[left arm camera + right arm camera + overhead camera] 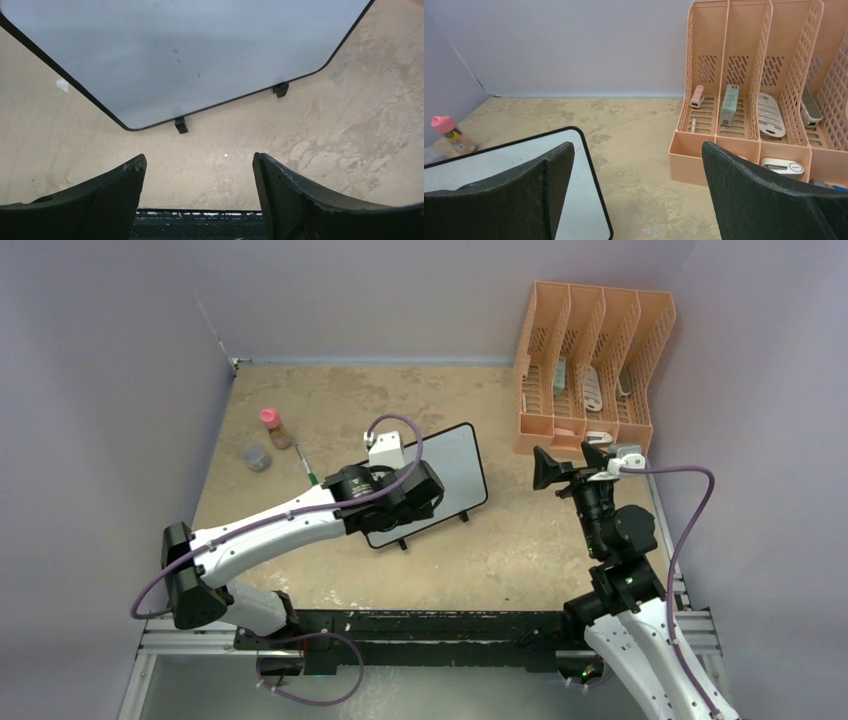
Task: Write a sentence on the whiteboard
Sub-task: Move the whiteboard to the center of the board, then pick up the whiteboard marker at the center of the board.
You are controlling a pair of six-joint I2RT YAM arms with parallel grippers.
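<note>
Both claws gape empty; left gripper (198, 167) hangs at the whiteboard (455, 458), long axis slanting toward upper right; right gripper (638, 150) farther off.

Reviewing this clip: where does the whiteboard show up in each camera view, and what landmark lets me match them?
Top external: the whiteboard lies tilted at centre picture, its left part hidden under the left arm.
Left wrist: the whiteboard fills the top, with its black feet on the lower edge.
Right wrist: the whiteboard is at lower left, one rounded corner showing.
Shared landmark: the mottled tan tabletop around it.
</note>
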